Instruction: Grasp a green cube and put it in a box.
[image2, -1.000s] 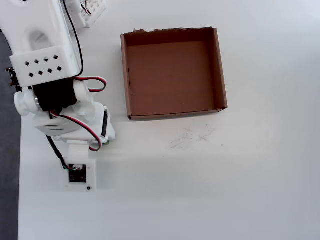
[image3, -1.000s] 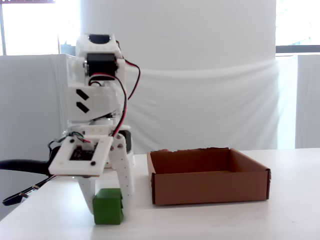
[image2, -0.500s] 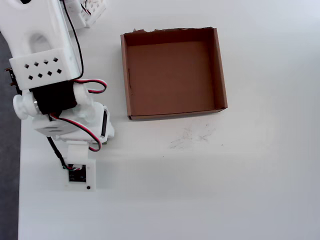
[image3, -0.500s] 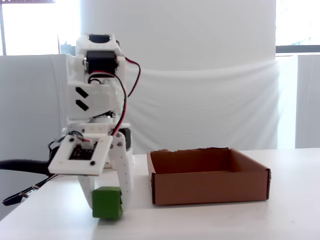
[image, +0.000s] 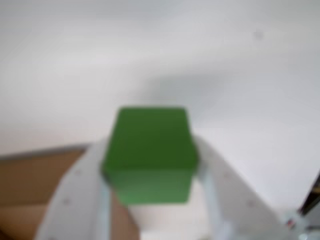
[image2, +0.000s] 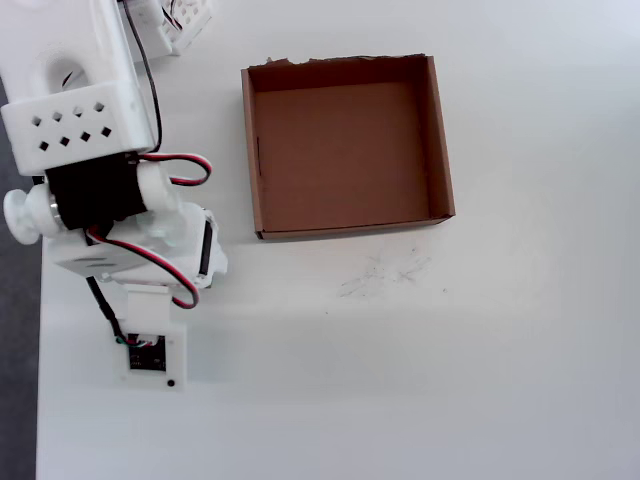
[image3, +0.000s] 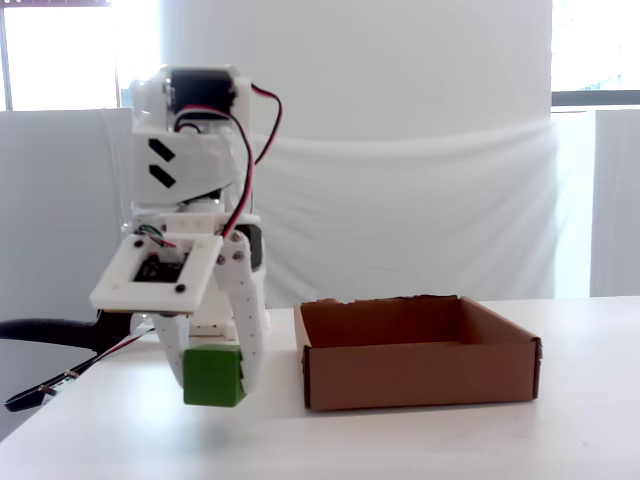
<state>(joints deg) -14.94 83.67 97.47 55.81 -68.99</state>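
The end effector (image3: 215, 375) pinched the green cube (image3: 214, 376) between its two white fingers, holding it clear of the counter (image3: 420, 440), apart from the box (image3: 420, 360) and at the box's 9 o'clock in the fixed view. The step in hand looked like the lift after the grasp; next the carry would need enough height to clear the near wall. The cube was smooth, plain-faced and solid; the box was matte brown cardboard, shallow, with one ragged edge (image2: 300, 61).
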